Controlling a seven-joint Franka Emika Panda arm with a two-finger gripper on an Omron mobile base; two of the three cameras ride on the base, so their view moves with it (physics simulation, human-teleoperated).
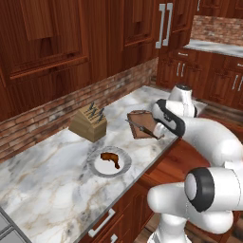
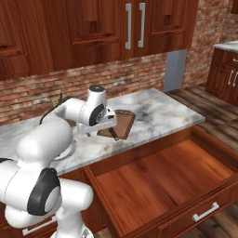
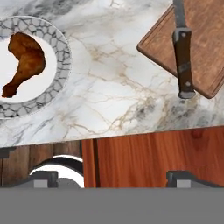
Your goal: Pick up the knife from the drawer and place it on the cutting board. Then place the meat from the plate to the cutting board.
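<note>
Ahead of your two-finger gripper (image 3: pixel 111 177), up and to its right, the slim dark-handled knife (image 3: pixel 183 57) is already lying on the flat brown wooden cutting board (image 3: pixel 201 30), its handle end overhanging the rim. You are standing with jaws wide apart, holding nothing. Ahead to the left, the glossy reddish-brown drumstick of meat (image 3: pixel 24 61) is waiting on the round white grey-rimmed plate (image 3: pixel 61 52); you are facing that second half now.
</note>
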